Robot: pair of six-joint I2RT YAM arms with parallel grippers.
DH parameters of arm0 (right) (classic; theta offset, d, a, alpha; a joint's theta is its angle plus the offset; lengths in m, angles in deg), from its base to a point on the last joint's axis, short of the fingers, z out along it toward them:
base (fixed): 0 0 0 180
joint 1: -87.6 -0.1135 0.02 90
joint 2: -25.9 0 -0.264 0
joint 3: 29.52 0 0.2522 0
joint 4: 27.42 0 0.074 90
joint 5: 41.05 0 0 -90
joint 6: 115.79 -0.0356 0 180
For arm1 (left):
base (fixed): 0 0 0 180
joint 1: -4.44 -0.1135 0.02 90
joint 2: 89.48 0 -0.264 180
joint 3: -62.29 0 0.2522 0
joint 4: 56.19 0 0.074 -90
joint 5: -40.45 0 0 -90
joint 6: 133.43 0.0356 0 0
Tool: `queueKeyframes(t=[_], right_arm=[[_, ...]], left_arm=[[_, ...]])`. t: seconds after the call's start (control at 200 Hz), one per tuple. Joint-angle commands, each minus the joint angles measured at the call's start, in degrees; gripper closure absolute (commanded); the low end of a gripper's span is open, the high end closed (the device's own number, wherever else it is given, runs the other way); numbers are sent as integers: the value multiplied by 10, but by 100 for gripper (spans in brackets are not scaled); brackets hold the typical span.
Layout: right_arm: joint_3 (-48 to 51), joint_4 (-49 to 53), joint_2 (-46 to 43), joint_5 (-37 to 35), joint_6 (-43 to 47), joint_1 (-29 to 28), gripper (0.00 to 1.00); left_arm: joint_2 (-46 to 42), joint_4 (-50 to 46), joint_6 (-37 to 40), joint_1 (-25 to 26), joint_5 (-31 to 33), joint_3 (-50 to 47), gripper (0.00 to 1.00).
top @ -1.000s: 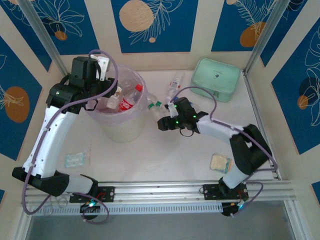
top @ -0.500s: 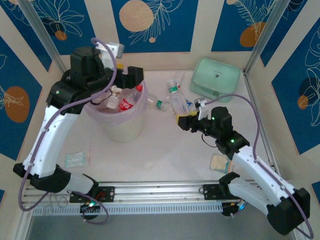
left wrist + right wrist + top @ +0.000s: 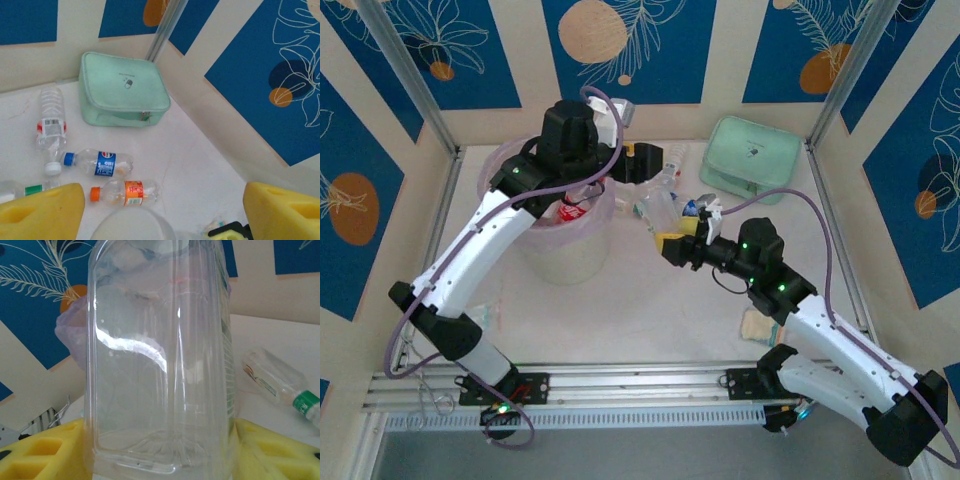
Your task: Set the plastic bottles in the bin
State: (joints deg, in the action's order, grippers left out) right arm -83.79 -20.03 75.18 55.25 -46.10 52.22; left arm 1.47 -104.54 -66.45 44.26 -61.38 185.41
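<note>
Top external view, starting nearest the arm bases: a small flat beige packet [image 3: 760, 325] lies on the white table [image 3: 650, 320] beside the right arm. A pale blue-green flat packet [image 3: 480, 316] lies by the left arm, partly under it. Farther in, the right gripper [image 3: 676, 246] grips a tall clear plastic bottle [image 3: 660, 208], just to the right of the round translucent pink-lilac plastic bin [image 3: 575, 255]. In the right wrist view this bottle stands upright between the yellow pads [image 3: 40, 452], which press its sides low down (any label on it cannot be made out). The bin already holds several bottles, among them a red-labelled bottle [image 3: 570, 208], and the left arm reaches across its rim. Past the bin's far right edge hangs the left gripper [image 3: 642, 163]; in the left wrist view its own pads stand wide apart with the rounded end of the right gripper's bottle showing between them. Below it, loose bottles lie on their sides on the table. Nearest is an orange-capped bottle with an orange label [image 3: 125, 192]. Next come a blue-capped bottle with a blue label [image 3: 100, 162] and a green-labelled bottle [image 3: 22, 191] cut off by the left edge. Beyond them lies a ribbed clear bottle with a red-and-white label [image 3: 50, 125]. Farthest back, the mint-green rectangular zip case [image 3: 122, 90] sits flat in the far corner near the wall.
</note>
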Motion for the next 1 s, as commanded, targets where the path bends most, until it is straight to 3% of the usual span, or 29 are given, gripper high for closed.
queueKeyframes(t=[0.0,0.405,0.535,0.57,0.605,0.725,0.996], right_arm=[[-11,-60,1,4,6,-5,70],[-29,-78,38,8,3,-6,69],[-47,-47,45,8,3,-5,53],[-52,-32,47,7,4,-3,42],[-58,-13,48,7,3,0,25],[-62,12,46,2,-3,15,0],[-41,79,8,-1,-30,77,1]], left_arm=[[3,30,-16,9,-15,-8,26],[-4,29,-5,11,15,-7,74],[-11,26,11,5,46,18,83],[-13,25,14,2,53,27,84],[-13,24,17,-3,58,37,86],[-16,15,24,-20,66,73,91],[-22,14,27,-82,71,124,97]])
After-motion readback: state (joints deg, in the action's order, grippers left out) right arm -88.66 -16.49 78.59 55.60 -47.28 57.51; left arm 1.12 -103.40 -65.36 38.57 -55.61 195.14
